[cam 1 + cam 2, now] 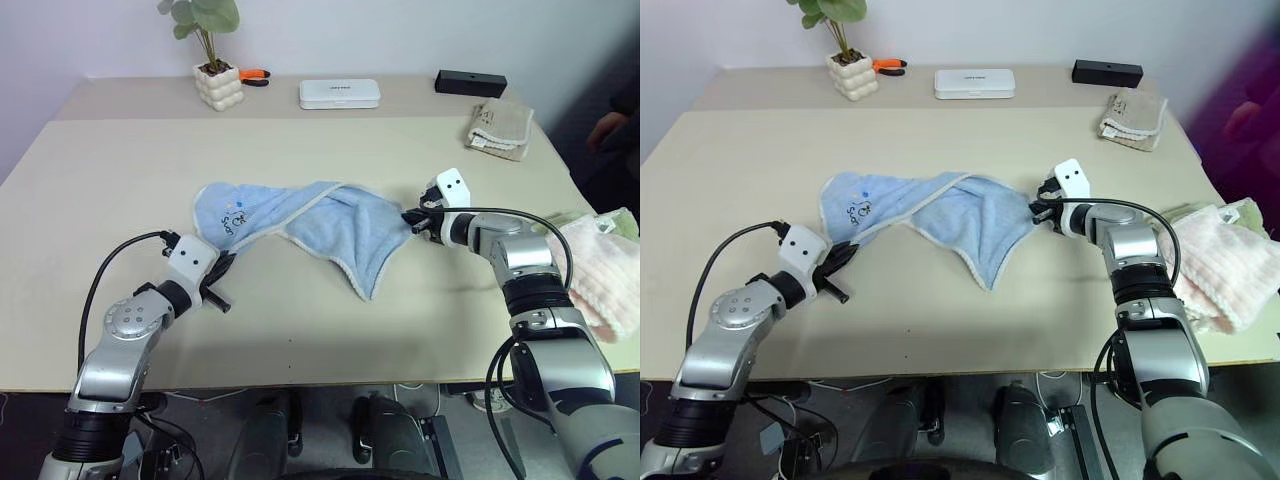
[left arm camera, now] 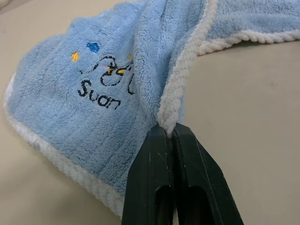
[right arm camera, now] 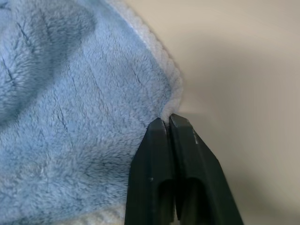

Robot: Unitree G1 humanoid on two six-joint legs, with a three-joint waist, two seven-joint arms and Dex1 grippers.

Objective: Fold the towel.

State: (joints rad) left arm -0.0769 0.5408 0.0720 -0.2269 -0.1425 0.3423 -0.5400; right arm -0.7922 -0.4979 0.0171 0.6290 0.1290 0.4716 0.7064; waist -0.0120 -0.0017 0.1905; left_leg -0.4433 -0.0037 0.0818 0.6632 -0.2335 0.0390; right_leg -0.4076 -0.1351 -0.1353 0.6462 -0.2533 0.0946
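While rumpled on table | towel (image 1: 300, 225) light blue, whitish trim | both hands clamp its edges

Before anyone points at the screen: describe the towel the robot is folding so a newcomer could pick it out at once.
On the beige table, look to the middle, between the two grippers. The towel lies there crumpled, pinched at each end. Unlike the beige towel at the back and the pink towel on the right, it is light blue with whitish trim and a small dark print.
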